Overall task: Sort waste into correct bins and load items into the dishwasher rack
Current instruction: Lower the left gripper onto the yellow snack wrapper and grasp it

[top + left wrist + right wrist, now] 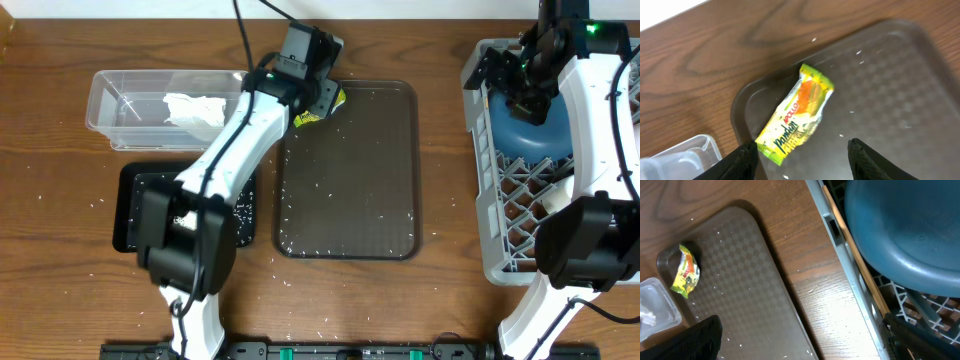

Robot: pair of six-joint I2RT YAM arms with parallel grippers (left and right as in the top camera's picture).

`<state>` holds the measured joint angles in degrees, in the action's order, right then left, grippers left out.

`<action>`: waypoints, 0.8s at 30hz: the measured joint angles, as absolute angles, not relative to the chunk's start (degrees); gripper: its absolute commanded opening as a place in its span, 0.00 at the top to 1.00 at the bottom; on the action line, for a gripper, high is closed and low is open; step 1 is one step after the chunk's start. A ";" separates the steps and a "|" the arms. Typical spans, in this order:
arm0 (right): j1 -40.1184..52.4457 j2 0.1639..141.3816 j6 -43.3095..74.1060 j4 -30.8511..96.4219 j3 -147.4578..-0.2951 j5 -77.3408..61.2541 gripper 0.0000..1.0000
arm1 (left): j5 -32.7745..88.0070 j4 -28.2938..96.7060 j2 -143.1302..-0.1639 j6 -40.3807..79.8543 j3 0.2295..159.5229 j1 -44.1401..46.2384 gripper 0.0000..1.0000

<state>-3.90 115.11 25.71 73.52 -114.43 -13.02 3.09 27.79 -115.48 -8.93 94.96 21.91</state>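
Left pincer [801, 146] open and empty, arm outstretched, low over snack wrapper [796, 114].

Yellow-green snack wrapper [320, 110] spotted at the brown tray's [350, 190] upper-left corner, left gripper [327, 96] held over it, paper scrap [195, 110] seen in clear tub [105, 100], upper left, blue dish [530, 142] seated in grey rack [490, 235] at right

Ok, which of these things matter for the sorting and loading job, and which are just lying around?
Job: snack wrapper, paper scrap, scattered rice, clear tub, black tray, blue dish, grey rack, brown serving tray.
Lying about: none of these.
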 measured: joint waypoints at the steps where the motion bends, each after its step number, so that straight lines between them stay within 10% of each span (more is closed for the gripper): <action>1: -3.90 115.11 25.71 73.52 -114.43 -13.02 0.01 | 2.72 27.70 -116.44 -9.43 94.96 21.87 0.39; 24: -3.90 115.11 25.71 73.54 -114.43 -13.02 0.01 | 1.06 22.92 -128.88 -24.40 94.96 21.87 0.36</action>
